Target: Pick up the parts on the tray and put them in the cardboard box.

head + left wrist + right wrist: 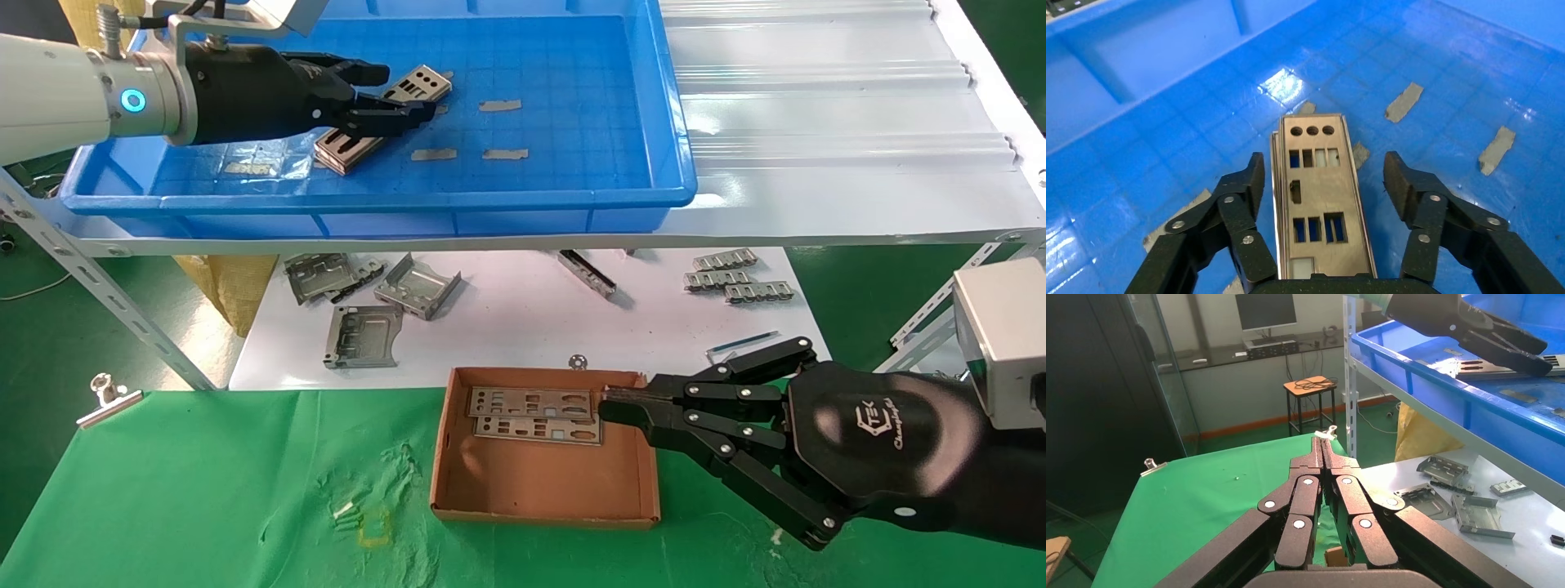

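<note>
A small stack of punched silver-grey plates (347, 151) lies on the floor of the blue tray (572, 196). My left gripper (392, 98) is open over the stack's middle. In the left wrist view its fingers (1248, 184) stand either side of the top plate (1318, 202) without touching it. Two more plates (531, 404) lie flat in the far part of the cardboard box (539, 490). My right gripper (609, 406) is shut and empty, with its tips over the box's right wall, next to those plates. Its shut tips show in the right wrist view (1322, 441).
The tray stands on a white shelf above the table. Bent grey brackets (364, 335) and ribbed strips (735, 282) lie on the white sheet behind the box. A binder clip (106, 396) sits at the green cloth's left edge. Grey tape bits (500, 105) dot the tray floor.
</note>
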You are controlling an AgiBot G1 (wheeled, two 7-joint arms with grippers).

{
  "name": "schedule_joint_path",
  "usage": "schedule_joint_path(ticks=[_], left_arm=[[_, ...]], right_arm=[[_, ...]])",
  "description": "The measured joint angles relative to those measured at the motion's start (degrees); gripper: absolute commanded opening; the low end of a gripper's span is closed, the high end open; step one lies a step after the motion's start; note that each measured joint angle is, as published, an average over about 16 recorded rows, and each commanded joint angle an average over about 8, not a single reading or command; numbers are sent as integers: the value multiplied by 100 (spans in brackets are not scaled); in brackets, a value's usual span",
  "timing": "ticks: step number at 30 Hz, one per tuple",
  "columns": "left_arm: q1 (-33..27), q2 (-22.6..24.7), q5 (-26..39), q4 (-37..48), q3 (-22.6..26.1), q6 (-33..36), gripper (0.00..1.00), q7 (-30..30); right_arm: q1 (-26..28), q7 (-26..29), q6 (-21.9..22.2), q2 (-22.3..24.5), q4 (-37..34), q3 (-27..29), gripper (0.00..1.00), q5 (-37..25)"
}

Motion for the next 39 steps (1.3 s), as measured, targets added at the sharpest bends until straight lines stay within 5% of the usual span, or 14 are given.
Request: schedule_joint_path(ticks=[23,32,39], left_arm=[[-71,-32,2,-39,2,113,0,62],[-117,-66,59,-114,42,220,100,242],[-171,-97,113,-171,80,369,100,436]], right_arm=[[0,0,0,0,0,0,0,0],[0,0,0,0,0,0,0,0],[0,0,0,0,0,0,0,0]])
